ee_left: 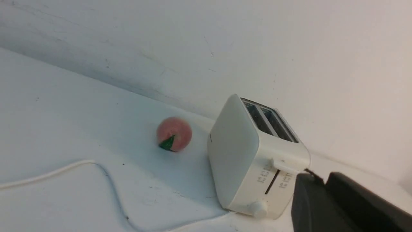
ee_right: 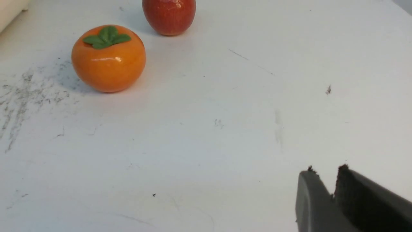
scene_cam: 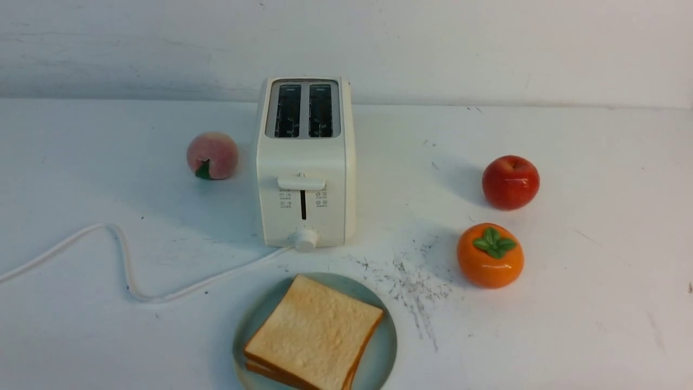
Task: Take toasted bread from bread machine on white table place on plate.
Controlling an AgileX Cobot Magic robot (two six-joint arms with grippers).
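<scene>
Plainly, both slices of toast (scene_cam: pixel 314 330) lie stacked on the plate (scene_cam: pixel 383 346), in front of the toaster (scene_cam: pixel 304 162) on the bench (scene_cam: pixel 584 325). The left hand (ee_left: pixel 323 180) and right hand (ee_right: pixel 326 175) are released (tips only slightly parted), gripping nothing.

Left gripper (ee_left: pixel 324 180): two fingers, blunt and narrow. One finger mid-grey, smooth-looking, matt; its partner much darker, near black. Small, ragged black bits at the tips. Edges soft, out of focus.

Right gripper (ee_right: pixel 327 172): same pattern. One finger plain grey, the other charcoal to black, its long side running straight. Little black points stand up at both tips. Surface detail too blurred to make out.
</scene>
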